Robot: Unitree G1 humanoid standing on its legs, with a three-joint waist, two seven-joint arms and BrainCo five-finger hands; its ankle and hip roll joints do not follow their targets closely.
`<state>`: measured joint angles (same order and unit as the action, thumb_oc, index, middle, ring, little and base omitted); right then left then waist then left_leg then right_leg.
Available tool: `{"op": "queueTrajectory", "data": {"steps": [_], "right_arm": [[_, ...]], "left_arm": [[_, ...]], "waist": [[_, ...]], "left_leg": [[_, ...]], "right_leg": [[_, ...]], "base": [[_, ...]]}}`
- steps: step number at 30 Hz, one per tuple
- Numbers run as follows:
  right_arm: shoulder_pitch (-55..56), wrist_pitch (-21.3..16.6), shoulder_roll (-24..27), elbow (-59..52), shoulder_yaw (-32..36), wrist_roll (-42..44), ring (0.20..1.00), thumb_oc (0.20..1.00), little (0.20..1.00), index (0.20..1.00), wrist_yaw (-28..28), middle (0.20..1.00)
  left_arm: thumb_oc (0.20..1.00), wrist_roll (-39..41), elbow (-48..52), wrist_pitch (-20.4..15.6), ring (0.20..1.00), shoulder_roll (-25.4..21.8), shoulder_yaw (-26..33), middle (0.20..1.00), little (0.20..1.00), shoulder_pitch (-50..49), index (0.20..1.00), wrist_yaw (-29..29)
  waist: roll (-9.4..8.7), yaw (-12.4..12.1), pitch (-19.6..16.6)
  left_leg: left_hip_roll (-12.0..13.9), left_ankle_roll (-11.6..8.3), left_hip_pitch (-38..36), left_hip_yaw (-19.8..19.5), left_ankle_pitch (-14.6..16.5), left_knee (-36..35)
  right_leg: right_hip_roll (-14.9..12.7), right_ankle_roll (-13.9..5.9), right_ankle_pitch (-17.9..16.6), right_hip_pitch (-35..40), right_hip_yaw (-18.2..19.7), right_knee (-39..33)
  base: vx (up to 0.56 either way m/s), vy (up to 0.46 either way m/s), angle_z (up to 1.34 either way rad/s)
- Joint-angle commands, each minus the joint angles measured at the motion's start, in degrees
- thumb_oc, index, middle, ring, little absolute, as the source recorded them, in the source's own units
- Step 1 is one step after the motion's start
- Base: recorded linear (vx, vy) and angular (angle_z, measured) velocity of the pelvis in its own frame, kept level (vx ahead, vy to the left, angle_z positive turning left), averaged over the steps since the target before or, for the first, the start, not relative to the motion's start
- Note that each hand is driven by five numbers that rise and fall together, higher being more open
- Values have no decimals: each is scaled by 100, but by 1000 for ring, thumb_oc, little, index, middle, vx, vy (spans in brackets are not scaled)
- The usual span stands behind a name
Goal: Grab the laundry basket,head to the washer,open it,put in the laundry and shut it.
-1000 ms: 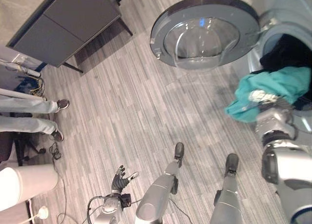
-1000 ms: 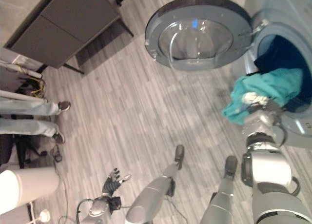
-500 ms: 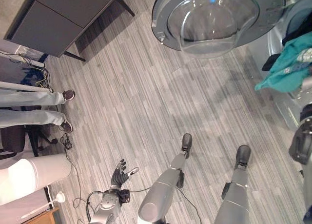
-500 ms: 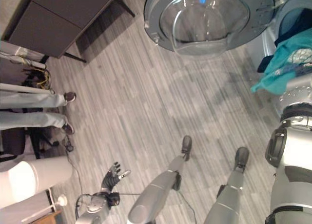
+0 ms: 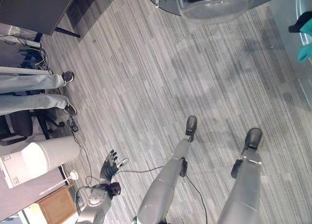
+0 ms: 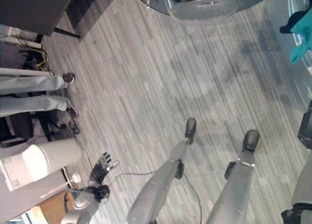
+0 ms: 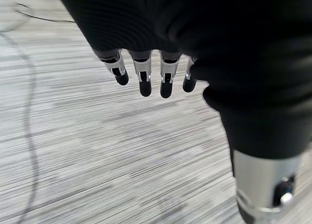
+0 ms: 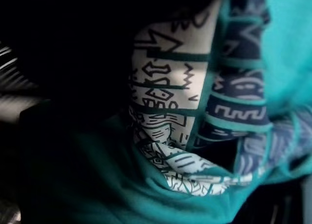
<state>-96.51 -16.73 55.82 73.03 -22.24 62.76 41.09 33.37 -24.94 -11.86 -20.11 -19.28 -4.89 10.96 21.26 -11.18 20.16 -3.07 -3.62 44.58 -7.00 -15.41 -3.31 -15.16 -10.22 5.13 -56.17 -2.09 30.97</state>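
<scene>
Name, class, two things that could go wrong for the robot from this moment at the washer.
1. The teal laundry hangs at the washer's edge, so part may drop out or get trapped when the door shuts.
2. A person stands near; a swing of the open left hand might come close.

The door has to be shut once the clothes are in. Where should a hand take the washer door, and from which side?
Best pushed on its outer rim, the edge opposite the hinge, coming from the side away from the robot. The washer door stands swung wide open with its glass bowl bulging out, so the rim looks like the firmer surface. Teal laundry hangs at the opening.
</scene>
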Motion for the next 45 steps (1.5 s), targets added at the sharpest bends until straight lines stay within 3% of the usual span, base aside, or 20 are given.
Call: {"op": "queueTrajectory", "data": {"steps": [1,2,3,4,5,7,12,20,22,27,29,30,31,33,34,36,39,41,42,45], "right_arm": [[-1841,1271,1255,296,-1896,-1889,1000,1000,1000,1000,-1131,1000],[-1906,1281,1252,342,-1949,-1898,1000,1000,1000,1000,-1175,1000],[-1728,1801,1189,936,-2310,-2555,1000,1000,1000,1000,-1750,1000],[-1674,2148,1141,1415,-2426,-2748,1000,1000,1000,1000,-1945,1000],[-1692,2154,1136,1427,-2439,-2759,1000,1000,1000,1000,-1958,1000],[-1364,2382,1106,1755,-2615,-3587,1000,1000,1000,1000,-2547,1000],[-1067,2339,1162,1665,-3050,-4800,1000,1000,1000,1000,-2774,1000],[-943,2210,1225,1487,-3129,-5106,1000,1000,1000,1000,-2719,1000],[-764,2116,1282,1246,-3010,-5049,1000,1000,1000,1000,-2594,1000],[561,1862,1213,-17,-2005,-4972,1000,1000,1000,1000,-2047,1000],[1957,1788,989,-1417,-981,-5057,1000,1000,1000,1000,-1686,1000],[2059,1802,990,-1464,-885,-5072,1000,1000,1000,1000,-1672,1000],[3109,1725,667,-2622,-110,-5244,1000,1000,1000,1000,-1419,1000],[3687,1728,449,-3057,344,-5381,1000,1000,1000,1000,-1312,1000],[4822,1668,-58,-4225,997,-5639,1000,1000,1000,1000,-1231,1000],[5438,1707,-344,-4765,1414,-5811,1000,1000,1000,1000,-1243,1000],[7369,1436,-1565,-6203,2089,-6033,1000,1000,1000,1000,-1489,1000],[7763,1462,-1766,-6391,2179,-6122,1000,1000,1000,1000,-1589,1000],[8405,1501,-2023,-6624,2201,-6281,1000,1000,1000,1000,-1854,1000],[8976,1381,-2171,-6800,2156,-6204,1000,1000,1000,1000,-2187,1000]], "left_arm": [[1000,136,-258,-69,1000,-310,-229,1000,1000,-13,1000,-16],[1000,137,-258,-68,1000,-304,-232,1000,1000,-14,1000,-17],[1000,80,-246,-71,1000,-328,-200,1000,1000,23,1000,-112],[1000,123,-83,-78,1000,-401,-168,1000,1000,13,1000,-231],[1000,125,-70,-73,1000,-403,-165,1000,1000,3,1000,-232],[1000,27,-10,1,1000,-430,-133,1000,1000,-95,1000,-382],[1000,-5,-97,61,1000,-388,-75,1000,1000,-201,1000,-581],[1000,-94,-189,43,1000,-338,-120,1000,1000,-77,1000,-635],[1000,-102,-217,28,1000,-314,-108,1000,1000,-47,1000,-612],[1000,-144,-438,-23,1000,-195,0,1000,1000,10,1000,-468],[1000,-129,-589,-8,1000,-126,182,1000,1000,-44,1000,-371],[1000,-129,-588,-8,1000,-158,177,1000,1000,-53,1000,-372],[1000,-121,-641,-5,1000,-63,292,1000,1000,-117,1000,-330],[1000,-127,-663,2,1000,-81,325,1000,1000,-119,1000,-316],[1000,-175,-767,34,1000,29,487,1000,1000,-149,1000,-276],[1000,-216,-830,57,1000,30,520,1000,1000,-155,1000,-238],[1000,-480,-1166,173,1000,164,697,1000,1000,-110,1000,-198],[1000,-558,-1192,202,1000,159,751,1000,1000,-128,1000,-189],[1000,-648,-1300,229,1000,152,963,1000,1000,-121,1000,-178],[1000,-741,-1327,231,1000,115,1064,1000,1000,-196,1000,-220]], "waist": [[-192,-276,-288],[-214,-274,-325],[-202,-297,-281],[-163,-299,-207],[-159,-296,-199],[-88,-292,-142],[-5,-243,-91],[15,-132,-46],[15,-92,-1],[-188,199,120],[-361,414,196],[-386,399,189],[-459,548,249],[-519,546,238],[-628,707,297],[-700,729,287],[-980,941,285],[-1040,958,259],[-1229,1050,197],[-1395,1080,92]], "left_leg": [[435,-648,-478,-37,524,-169],[419,-651,-538,-24,635,-169],[411,-650,-561,-19,640,-169],[402,-640,-623,6,625,-169],[403,-639,-633,7,626,-169],[406,-630,-713,28,599,-169],[364,-592,-932,23,568,-169],[298,-562,-1162,80,603,-169],[328,-550,-1146,96,495,-169],[348,-519,-1314,213,584,-169],[386,-478,-1436,288,655,-169],[385,-478,-1446,288,655,-169],[402,-438,-1531,345,710,-169],[415,-423,-1553,364,716,-169],[422,-386,-1670,422,785,-169],[434,-374,-1701,443,784,-169],[456,-294,-2019,495,911,-169],[469,-284,-2068,500,914,-169],[495,-248,-2318,514,1010,-169],[522,-203,-2568,521,1072,-169]], "right_leg": [[360,193,412,68,1,-37],[348,171,561,138,31,-49],[332,170,570,140,26,-30],[335,175,538,202,17,-60],[337,174,536,214,17,-66],[333,177,506,297,-4,-91],[301,167,395,552,-15,-180],[258,134,283,845,-11,-300],[284,155,42,869,-31,-413],[334,142,-138,1218,-24,-783],[364,136,-257,1460,-17,-1019],[364,135,-258,1472,-19,-1024],[367,121,-335,1626,18,-1179],[382,123,-401,1699,25,-1296],[378,116,-427,1840,46,-1395],[377,120,-476,1905,44,-1471],[360,123,-466,2304,80,-1594],[368,119,-518,2397,87,-1669],[367,108,-499,2739,72,-1782],[367,101,-545,3054,75,-1932]], "base": [[-43,-24,19],[33,-37,18],[64,-26,10],[-19,-22,9],[-17,-6,8],[0,0,0],[-10,31,-2],[-5,56,-2],[-97,71,-2],[-29,75,-4],[-5,75,-18],[2,87,-21],[-7,47,-17],[3,51,-27],[9,41,-33],[4,29,-21],[44,45,-18],[51,41,-11],[61,46,-10],[99,58,-12]]}}
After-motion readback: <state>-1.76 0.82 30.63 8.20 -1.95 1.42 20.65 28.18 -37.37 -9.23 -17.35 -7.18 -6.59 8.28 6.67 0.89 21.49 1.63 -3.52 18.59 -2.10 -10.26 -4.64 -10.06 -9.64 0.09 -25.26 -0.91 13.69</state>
